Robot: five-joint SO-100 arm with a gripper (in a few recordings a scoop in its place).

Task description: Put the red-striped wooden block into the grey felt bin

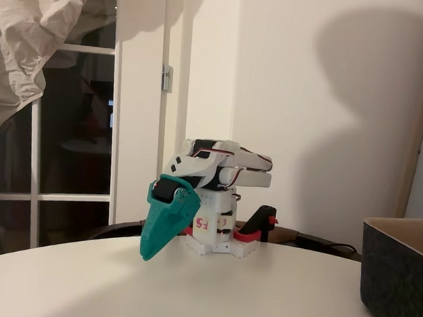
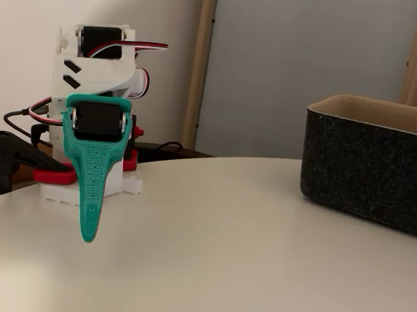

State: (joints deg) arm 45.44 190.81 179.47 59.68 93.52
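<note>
I see the big dark grey felt bin (image 2: 372,167) with its tan inside at the right of both fixed views, and my teal gripper (image 2: 89,235) hangs pinched together, holding nothing.

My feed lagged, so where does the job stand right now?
No progress can be confirmed: the arm sits folded over its base, with the teal tool pointing out over the table, closed and holding nothing. In hand: nothing. The bin stands at the right in both fixed views; its contents are hidden by its walls. Left: finding the block, picking it up, dropping it in.
</note>
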